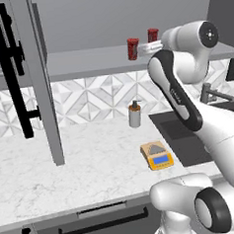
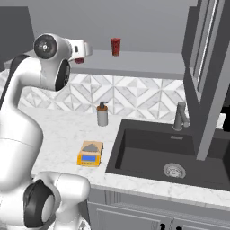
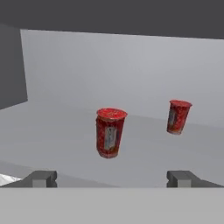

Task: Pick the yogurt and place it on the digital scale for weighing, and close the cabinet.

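Cabinet shelf [image 3: 65, 131]: yogurt [image 3: 110, 132] stands ahead of your spread gripper [image 3: 111, 178] (empty). Centre it between the fingers before closing.

no text could be read; the label on the yogurt [image 3: 110, 138] and the scale [image 1: 157, 156] display were too blurred.

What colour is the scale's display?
Blue, on the yellow-orange digital scale; clearest in the left base view.
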